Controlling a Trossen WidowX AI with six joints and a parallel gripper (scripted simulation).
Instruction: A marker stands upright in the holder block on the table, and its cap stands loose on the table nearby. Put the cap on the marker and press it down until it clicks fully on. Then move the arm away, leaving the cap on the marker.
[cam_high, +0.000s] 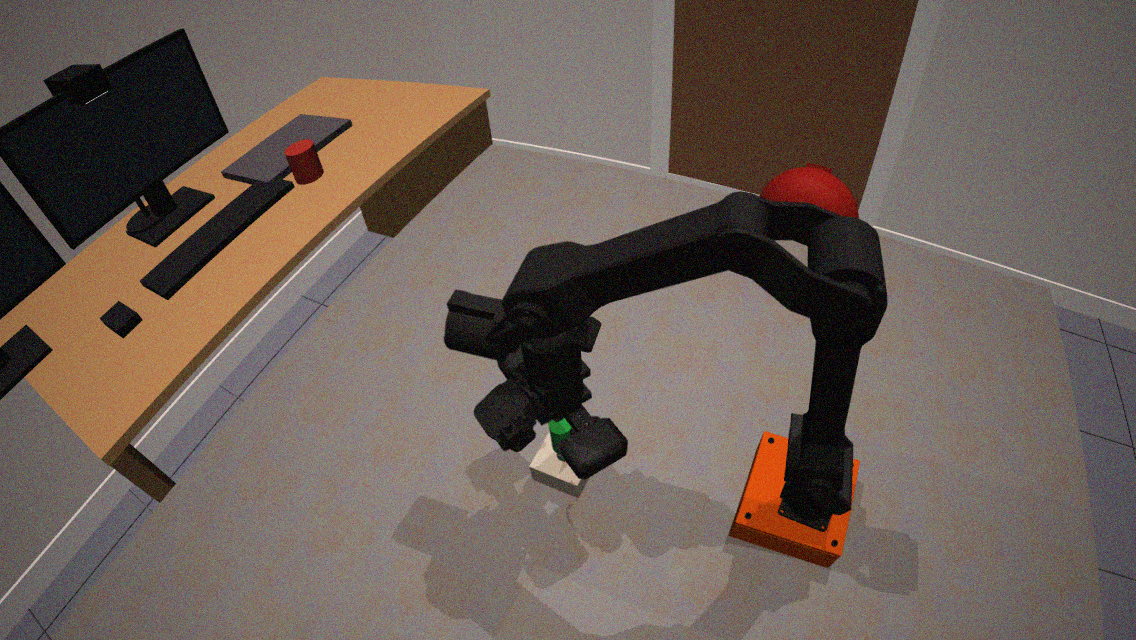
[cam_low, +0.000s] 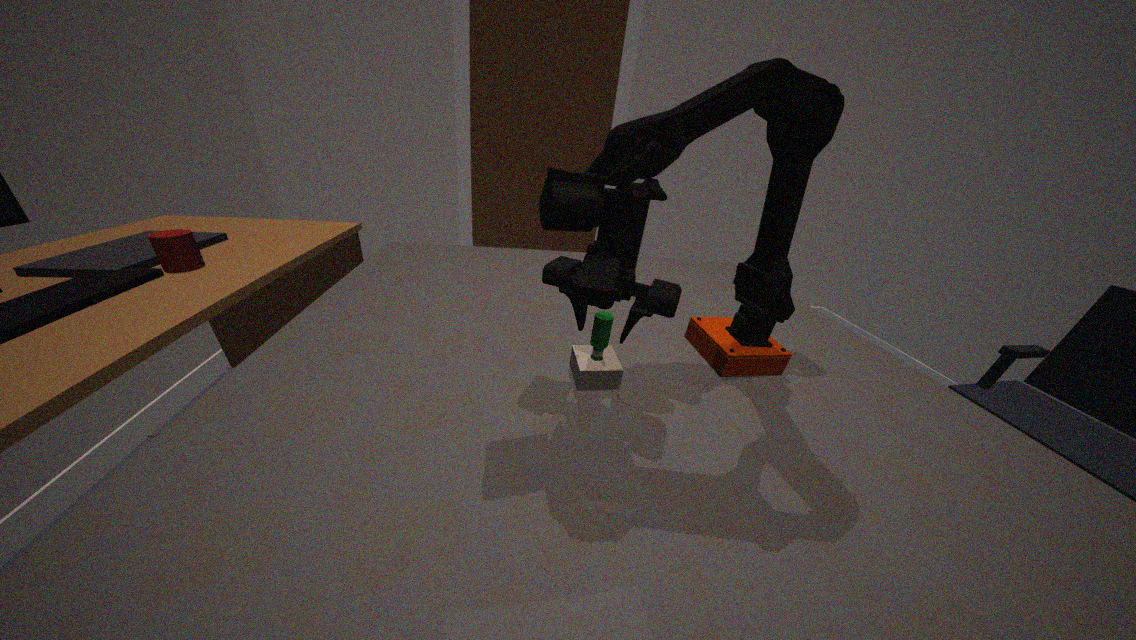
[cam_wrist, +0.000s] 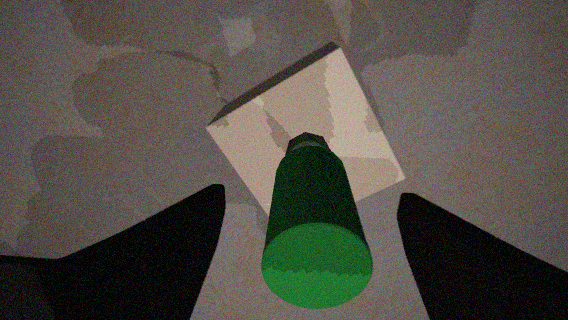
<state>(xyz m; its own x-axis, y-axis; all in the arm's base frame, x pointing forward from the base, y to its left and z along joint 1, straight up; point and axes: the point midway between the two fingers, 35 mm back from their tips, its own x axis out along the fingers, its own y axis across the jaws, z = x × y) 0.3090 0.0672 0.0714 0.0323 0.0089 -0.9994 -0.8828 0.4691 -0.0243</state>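
Note:
The green cap (cam_high: 559, 427) (cam_low: 602, 329) (cam_wrist: 317, 265) sits upright on top of the marker (cam_low: 597, 355), which stands in the pale holder block (cam_high: 548, 463) (cam_low: 584, 361) (cam_wrist: 300, 95). Only a short grey and dark part of the marker shows between the cap and the block. Whether the cap has clicked fully on cannot be told. My gripper (cam_low: 601, 334) (cam_wrist: 311, 200) is open, with one finger on each side of the cap. The wrist view shows a gap between the cap and each finger. In the top view the gripper hides part of the cap and block.
The arm's orange base (cam_high: 755, 492) (cam_low: 743, 365) stands to the right of the block. A wooden desk (cam_high: 413, 99) (cam_low: 317, 238) at the left holds a red cup (cam_high: 305, 162) (cam_low: 178, 252), a keyboard (cam_high: 214, 242) and a monitor (cam_high: 119, 143). A red ball (cam_high: 809, 190) shows behind the arm.

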